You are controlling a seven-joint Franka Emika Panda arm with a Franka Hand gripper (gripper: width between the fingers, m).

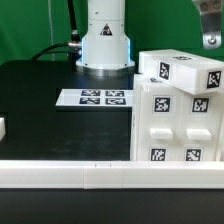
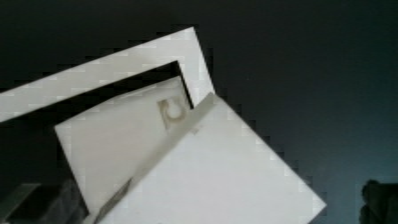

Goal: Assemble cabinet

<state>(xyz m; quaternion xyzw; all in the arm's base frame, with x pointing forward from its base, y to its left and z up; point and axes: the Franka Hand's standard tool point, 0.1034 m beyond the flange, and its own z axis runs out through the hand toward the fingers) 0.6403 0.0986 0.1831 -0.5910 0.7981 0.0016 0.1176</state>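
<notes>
The cabinet (image 1: pixel 177 108) stood on the dark table (image 1: pixel 40 95) at the exterior view's right, close behind the white rail (image 1: pixel 70 176) along the near edge, tags showing on its front and top. The marker board (image 1: pixel 92 98) lay flat just beside it, toward my base (image 1: pixel 106 45). My tool (image 1: pixel 210 38) hung above the cabinet's far right corner, mostly out of frame; it was fully open. The wrist view showed angled white panels (image 2: pixel 214 170) against black.
</notes>
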